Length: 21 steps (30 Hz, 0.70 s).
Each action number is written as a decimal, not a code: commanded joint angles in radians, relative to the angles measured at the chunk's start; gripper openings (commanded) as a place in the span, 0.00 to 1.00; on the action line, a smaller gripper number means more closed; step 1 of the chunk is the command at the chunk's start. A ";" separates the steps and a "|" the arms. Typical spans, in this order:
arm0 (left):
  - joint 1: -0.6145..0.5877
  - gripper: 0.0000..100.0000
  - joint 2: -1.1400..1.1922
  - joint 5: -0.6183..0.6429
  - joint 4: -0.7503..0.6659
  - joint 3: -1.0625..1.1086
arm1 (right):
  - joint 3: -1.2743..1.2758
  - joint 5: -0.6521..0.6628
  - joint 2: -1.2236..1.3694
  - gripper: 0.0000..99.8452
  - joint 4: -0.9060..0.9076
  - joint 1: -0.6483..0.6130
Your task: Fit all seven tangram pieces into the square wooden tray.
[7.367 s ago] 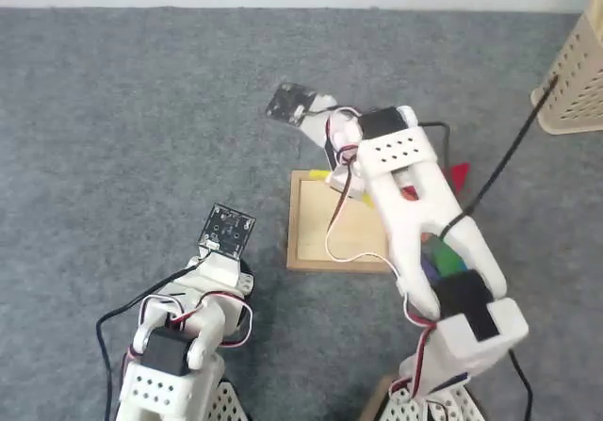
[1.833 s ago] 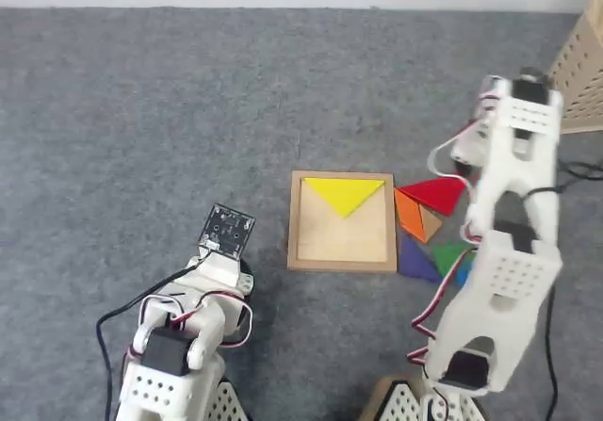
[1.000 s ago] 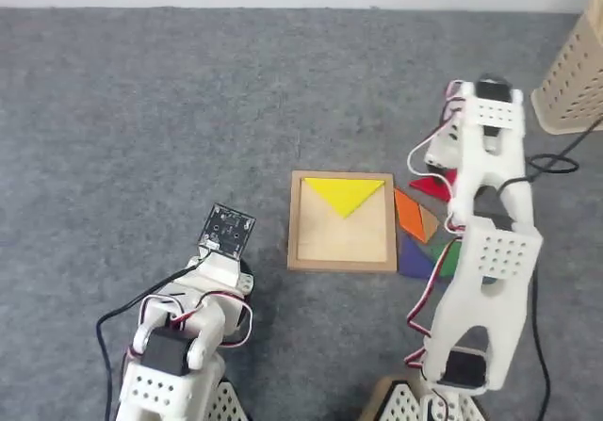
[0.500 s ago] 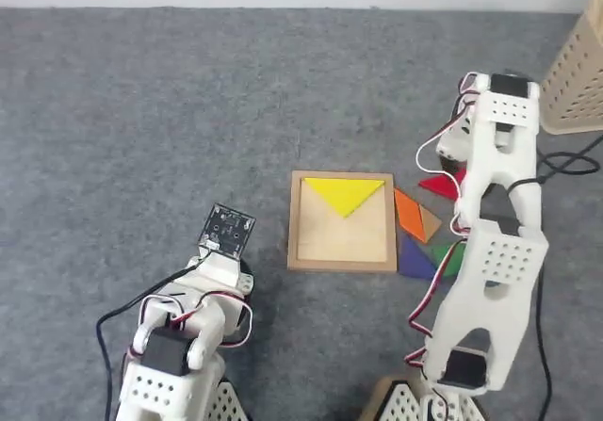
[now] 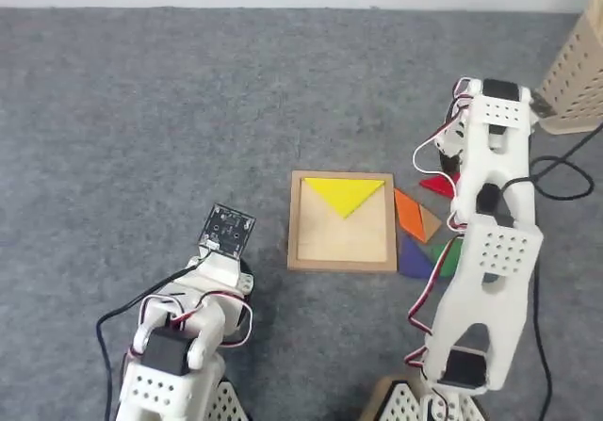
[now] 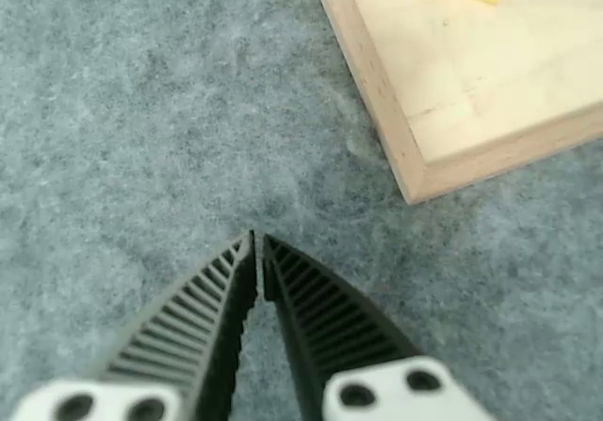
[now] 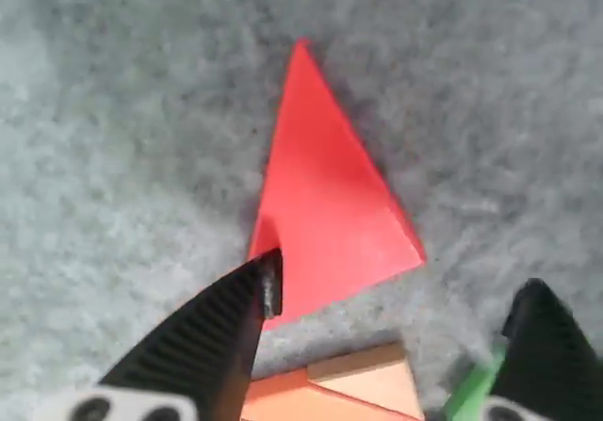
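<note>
Centre of the grey-carpeted bench (image 5: 141, 110): the square wooden tray (image 5: 293, 223), holding the yellow triangle (image 5: 344, 193), long side flat against the far rim, point toward the middle, pale board showing across the rest of the floor. Loose on the bench just beside the tray's right rim: the orange parallelogram (image 5: 408, 214), touching the small tan triangle (image 5: 430, 223); closer to the arm bases, the purple triangle (image 5: 413, 261) and the green piece (image 5: 449, 251), the latter partly hidden beneath the right arm (image 5: 490, 251). Farther back, near the parallelogram's far end and apart from the tray, the red triangle (image 5: 438, 185), lying flat. Poised over it, the right tool (image 7: 405, 299), spread wide and gripping nothing, one black fingertip (image 7: 269, 284) at a corner of the red triangle, the other out past the neighbouring corner above bare carpet; contact with the piece impossible to judge. Orange and tan edges and a sliver of green between the two fingers in the wrist view. At the near left, the left arm (image 5: 184, 331), folded low and well apart from the loose pieces. Narrowed to a slit, the left tool (image 6: 256, 247), ribbed fingers all but meeting, nothing between them, tips aimed at carpet just short of the tray's near corner. At the far right edge, a pale perforated basket (image 5: 579, 72).
</note>
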 commanded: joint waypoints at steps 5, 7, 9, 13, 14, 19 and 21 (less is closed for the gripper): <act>0.000 0.01 -0.020 0.006 0.006 -0.019 | -0.068 -0.009 -0.008 0.39 -0.035 0.022; 0.000 0.01 -0.020 0.006 0.006 -0.019 | -0.068 0.049 -0.007 0.39 -0.038 0.018; 0.000 0.01 -0.020 0.006 0.006 -0.019 | -0.072 0.100 0.012 0.39 -0.038 0.012; 0.000 0.01 -0.020 0.006 0.006 -0.019 | -0.091 0.124 0.077 0.35 -0.061 0.012; 0.000 0.01 -0.020 0.006 0.006 -0.019 | -0.100 0.124 0.087 0.33 -0.059 0.015; 0.000 0.01 -0.020 0.006 0.006 -0.019 | -0.149 0.126 0.101 0.23 -0.010 0.016; 0.000 0.01 -0.020 0.006 0.006 -0.019 | -0.152 0.126 0.101 0.20 -0.005 0.018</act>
